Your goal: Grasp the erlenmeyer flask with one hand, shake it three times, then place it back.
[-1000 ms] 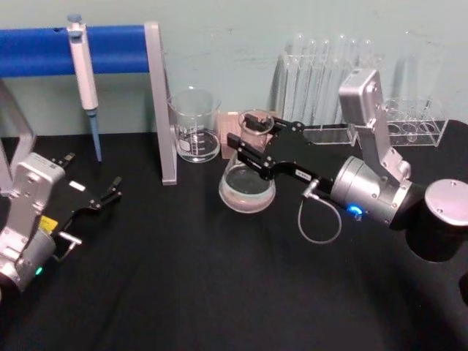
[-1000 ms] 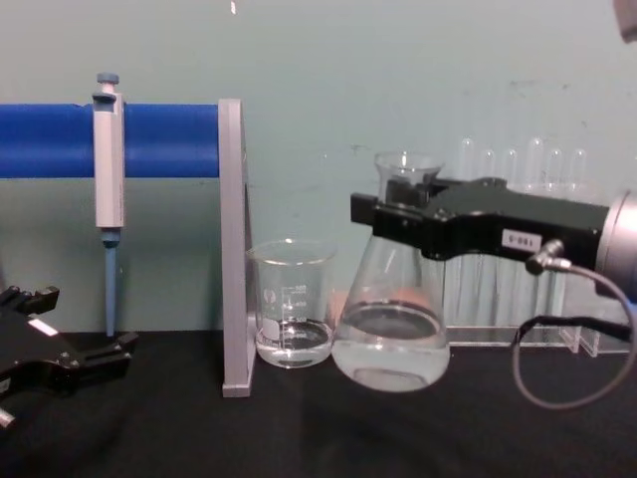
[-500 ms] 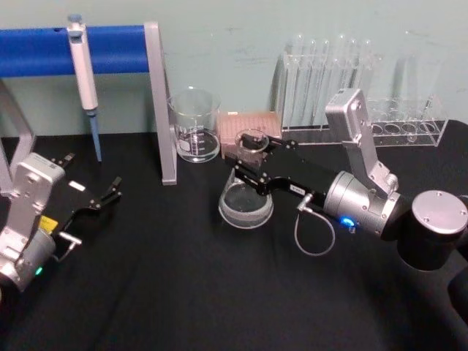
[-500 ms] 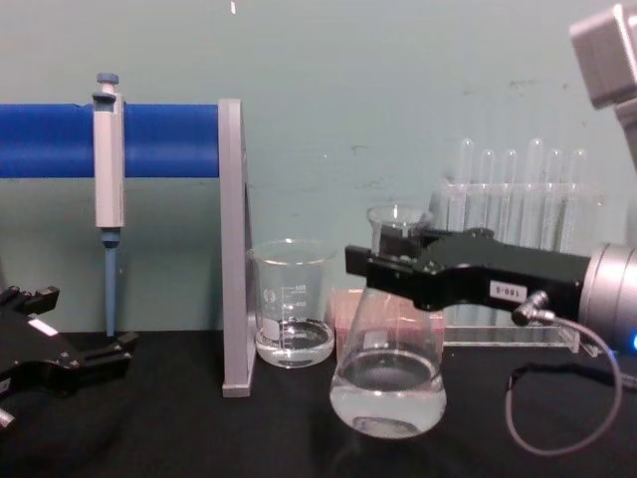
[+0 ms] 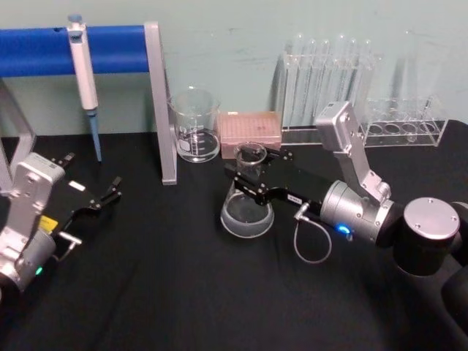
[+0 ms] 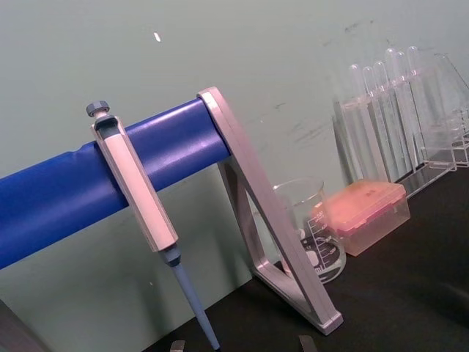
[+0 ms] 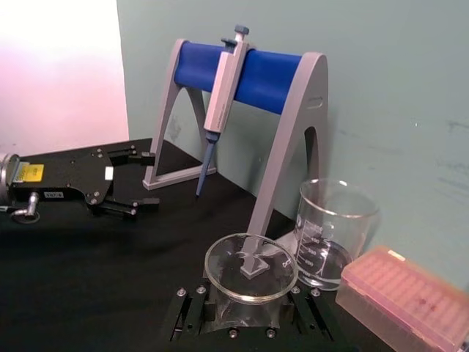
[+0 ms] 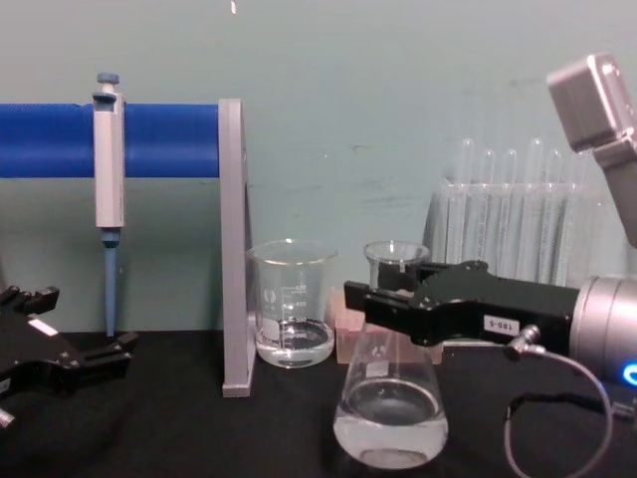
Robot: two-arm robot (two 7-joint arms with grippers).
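Observation:
The erlenmeyer flask (image 5: 247,210) is clear glass with a little clear liquid in its wide base (image 8: 390,423). It stands upright, low over the black table in front of the pink box; whether its base touches the cloth I cannot tell. My right gripper (image 5: 252,179), black with a small white label and a silver wrist, is shut on the flask's neck just under the rim (image 7: 250,264), reaching in from the right (image 8: 398,299). My left gripper (image 7: 150,180) lies parked at the far left of the table (image 5: 93,174), its fingers apart and holding nothing.
A glass beaker (image 5: 194,128) and a pink tip box (image 5: 251,128) stand just behind the flask. A grey frame (image 5: 162,102) with a blue bar carries a pipette (image 5: 82,66) at the back left. Test tube racks (image 5: 329,73) line the back right.
My right gripper has carried the flask down from its raised position, so the pink box behind it now shows. The left arm has stayed still.

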